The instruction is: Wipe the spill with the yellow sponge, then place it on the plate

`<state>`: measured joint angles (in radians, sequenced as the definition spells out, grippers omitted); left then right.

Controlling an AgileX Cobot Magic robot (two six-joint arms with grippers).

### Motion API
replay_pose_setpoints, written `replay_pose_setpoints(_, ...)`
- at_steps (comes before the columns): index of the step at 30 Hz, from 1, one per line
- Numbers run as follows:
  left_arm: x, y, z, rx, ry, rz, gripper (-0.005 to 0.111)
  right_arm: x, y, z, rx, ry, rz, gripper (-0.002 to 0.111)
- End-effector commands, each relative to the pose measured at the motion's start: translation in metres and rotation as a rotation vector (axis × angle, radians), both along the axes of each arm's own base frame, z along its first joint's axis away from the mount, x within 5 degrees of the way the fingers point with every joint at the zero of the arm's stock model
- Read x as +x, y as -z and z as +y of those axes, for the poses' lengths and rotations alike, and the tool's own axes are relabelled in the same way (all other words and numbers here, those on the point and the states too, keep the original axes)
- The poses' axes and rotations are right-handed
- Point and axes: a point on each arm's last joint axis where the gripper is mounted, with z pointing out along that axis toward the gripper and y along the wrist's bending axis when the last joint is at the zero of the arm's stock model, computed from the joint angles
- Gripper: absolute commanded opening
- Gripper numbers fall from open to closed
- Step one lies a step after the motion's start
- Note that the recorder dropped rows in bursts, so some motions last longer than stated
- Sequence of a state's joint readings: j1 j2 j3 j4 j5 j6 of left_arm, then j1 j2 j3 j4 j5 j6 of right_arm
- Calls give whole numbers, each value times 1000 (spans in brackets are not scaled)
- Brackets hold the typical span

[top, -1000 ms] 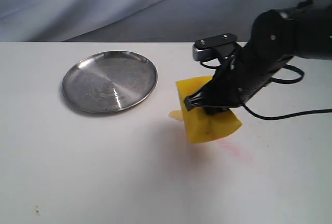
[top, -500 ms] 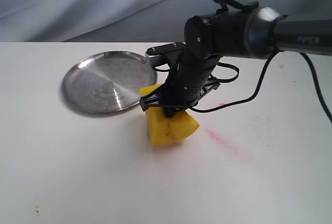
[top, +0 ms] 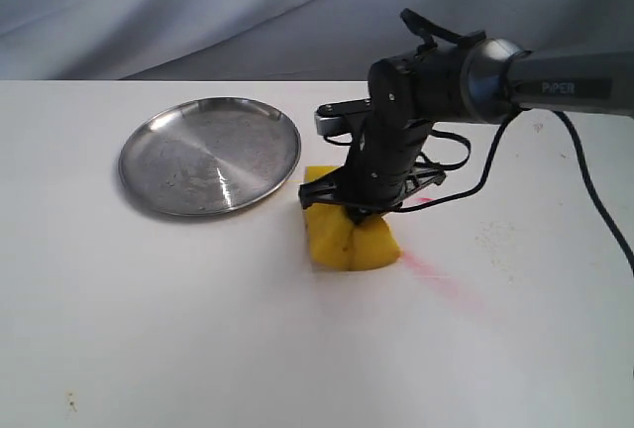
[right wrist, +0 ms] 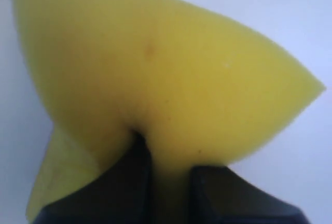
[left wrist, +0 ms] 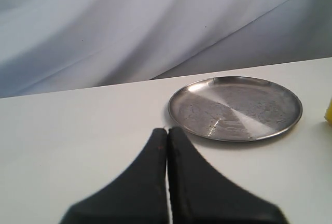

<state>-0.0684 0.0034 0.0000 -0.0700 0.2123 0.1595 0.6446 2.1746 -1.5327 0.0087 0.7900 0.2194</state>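
The yellow sponge (top: 349, 241) rests pressed on the white table just right of the silver plate (top: 209, 155). My right gripper (top: 357, 213) is shut on the sponge from above, pinching its middle so the foam bulges around the fingers. In the right wrist view the sponge (right wrist: 155, 79) fills most of the frame, squeezed by the right gripper (right wrist: 168, 175). The spill is hidden; no pale blob shows beside the sponge. My left gripper (left wrist: 167, 130) is shut and empty, well above the table, with the plate (left wrist: 236, 108) a short way ahead of it.
A pink-red streak (top: 436, 274) runs across the table right of the sponge. The right arm's black cable (top: 584, 185) loops over the table's right side. A grey cloth backdrop hangs behind the table's far edge.
The right gripper carried the sponge left toward the plate, over where the pale blob lay, then came back a little to the right. The blob no longer shows.
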Motion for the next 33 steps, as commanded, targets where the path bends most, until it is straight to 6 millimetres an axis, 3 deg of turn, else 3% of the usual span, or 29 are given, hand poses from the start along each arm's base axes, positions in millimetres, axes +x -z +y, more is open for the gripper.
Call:
replay_pose_setpoints(1, 0, -1, 0, 1, 0, -10, 0, 24, 14, -55, -209, 31, 23, 0)
replay_pose_setpoints(5, 0, -1, 0, 1, 0, -10, 0, 37, 14, -99, -351, 70, 50, 0)
replay_pose_setpoints(9, 0, -1, 0, 1, 0, -10, 0, 39, 13, -108, -366, 43, 76, 0)
replay_pose_setpoints(14, 0, -1, 0, 1, 0, -10, 0, 16, 11, -59, -316, -145, 82, 0)
replay_pose_setpoints(19, 0, -1, 0, 1, 0, -10, 0, -31, 11, 9, -295, -383, 70, 0)
replay_pose_setpoints(22, 0, -1, 0, 1, 0, -10, 0, -54, 11, 35, -292, -476, 47, 0)
replay_pose_setpoints(28, 0, -1, 0, 1, 0, -10, 0, -89, 10, 68, -291, -653, 9, 0)
replay_pose_setpoints(33, 0, -1, 0, 1, 0, -10, 0, -71, 8, 67, -286, -647, -116, 0)
